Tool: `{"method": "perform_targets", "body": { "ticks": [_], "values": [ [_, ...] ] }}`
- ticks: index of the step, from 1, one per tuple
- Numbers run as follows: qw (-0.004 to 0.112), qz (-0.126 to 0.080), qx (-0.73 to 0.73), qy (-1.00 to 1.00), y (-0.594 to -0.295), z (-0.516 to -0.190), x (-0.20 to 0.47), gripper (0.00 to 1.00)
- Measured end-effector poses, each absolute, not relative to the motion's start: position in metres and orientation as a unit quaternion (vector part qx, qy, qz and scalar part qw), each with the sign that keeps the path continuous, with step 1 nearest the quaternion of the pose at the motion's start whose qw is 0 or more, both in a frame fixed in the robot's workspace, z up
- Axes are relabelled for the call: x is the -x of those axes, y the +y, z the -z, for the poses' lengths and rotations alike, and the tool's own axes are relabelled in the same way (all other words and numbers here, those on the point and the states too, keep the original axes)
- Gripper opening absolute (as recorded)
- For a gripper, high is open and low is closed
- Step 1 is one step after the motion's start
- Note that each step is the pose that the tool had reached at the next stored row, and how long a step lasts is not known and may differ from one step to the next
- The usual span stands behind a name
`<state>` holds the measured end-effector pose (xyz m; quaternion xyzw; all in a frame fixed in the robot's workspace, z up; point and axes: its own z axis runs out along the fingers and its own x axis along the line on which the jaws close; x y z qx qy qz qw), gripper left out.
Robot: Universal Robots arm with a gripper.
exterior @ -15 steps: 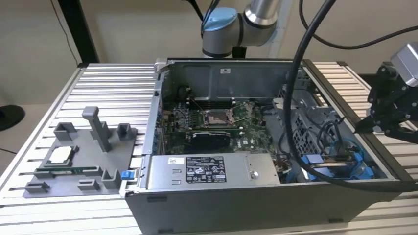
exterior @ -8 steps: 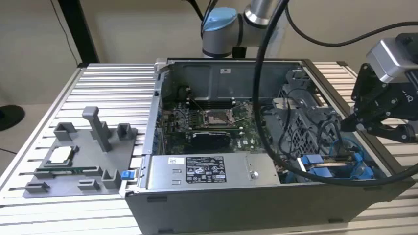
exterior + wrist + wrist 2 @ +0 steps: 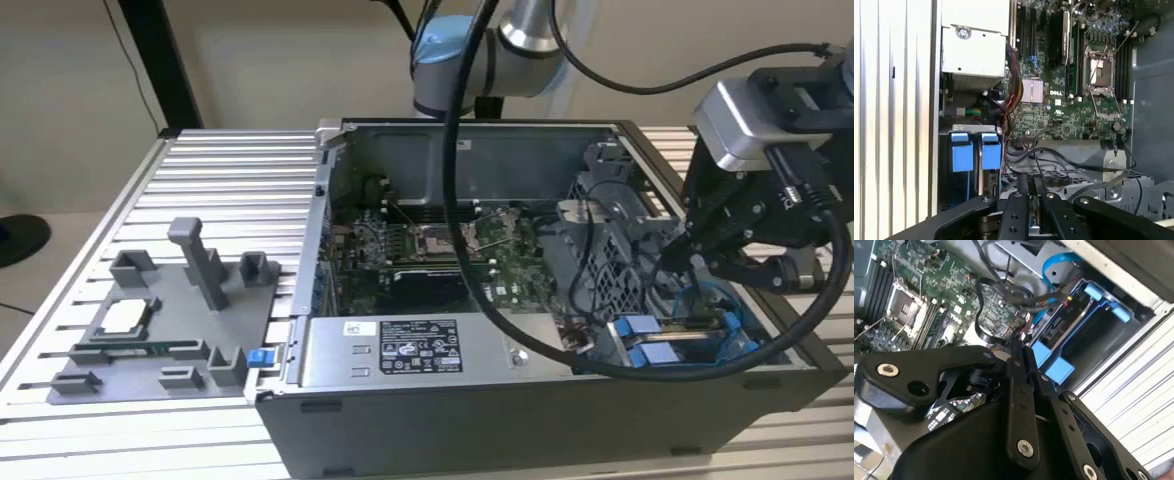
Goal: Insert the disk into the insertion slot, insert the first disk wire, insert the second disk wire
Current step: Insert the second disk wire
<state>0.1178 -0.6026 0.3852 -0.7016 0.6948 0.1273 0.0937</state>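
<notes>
Black end effector point(image 3: 1034, 200), fingers pressed together on nothing, above case's drive-bay corner. Blue-framed disk point(image 3: 971, 150) seated in perforated grey insertion slot point(image 3: 674, 335), beside green motherboard point(image 3: 1074, 95), on ribbed aluminium tabletop point(image 3: 227, 190).

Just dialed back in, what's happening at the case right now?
The arm's gripper hangs over the exterior view's right end of the open computer case, above the insertion slot. Its jaws look pressed together, with nothing clearly between them. The disk, in its blue frame, already sits in the slot. Loose black and blue wires lie beside it.
</notes>
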Motion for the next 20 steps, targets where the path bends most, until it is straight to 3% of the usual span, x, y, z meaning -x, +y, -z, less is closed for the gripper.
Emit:
{"method": "perform_targets", "body": {
  "ticks": [17,20],
  "values": [
    [0.097,-0.125,0.704,0.692,-0.630,-0.385,-0.095,0.00],
    [0.092,-0.120,0.705,0.693,-0.630,-0.384,-0.095,0.00]
  ]
}}
